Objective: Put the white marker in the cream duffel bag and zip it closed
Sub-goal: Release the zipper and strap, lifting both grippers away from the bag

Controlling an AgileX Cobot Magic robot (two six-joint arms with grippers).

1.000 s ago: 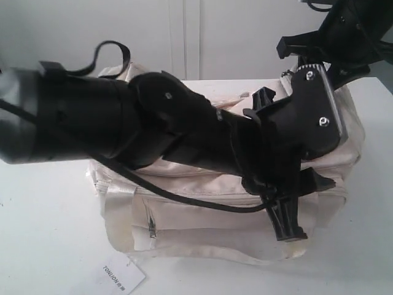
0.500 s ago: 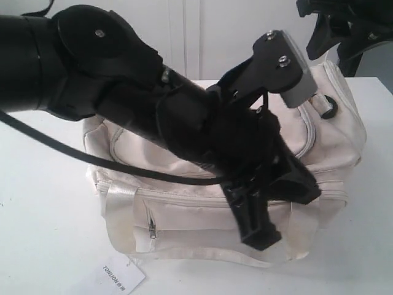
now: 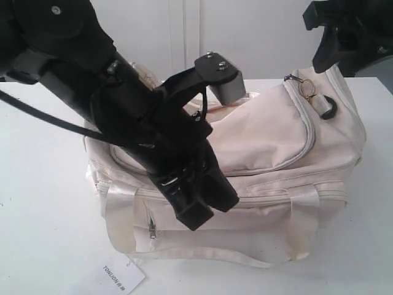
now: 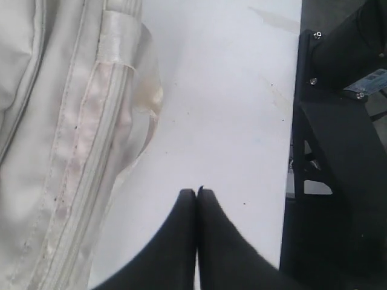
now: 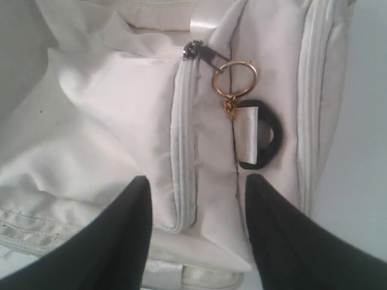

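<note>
L fingers [image 4: 175,241] together by bag [image 4: 60,151] edge; R fingers [image 5: 124,241] apart.

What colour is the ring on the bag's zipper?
Gold. The small shiny metal ring on the cream fabric duffel bag shows best in the right wrist view.

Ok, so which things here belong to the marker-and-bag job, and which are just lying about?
Job: cream duffel bag; its gold ring pull; right gripper, open over the zip end; left gripper, shut. White marker: not in view.
Lying about: printed paper tag on the white table.
</note>
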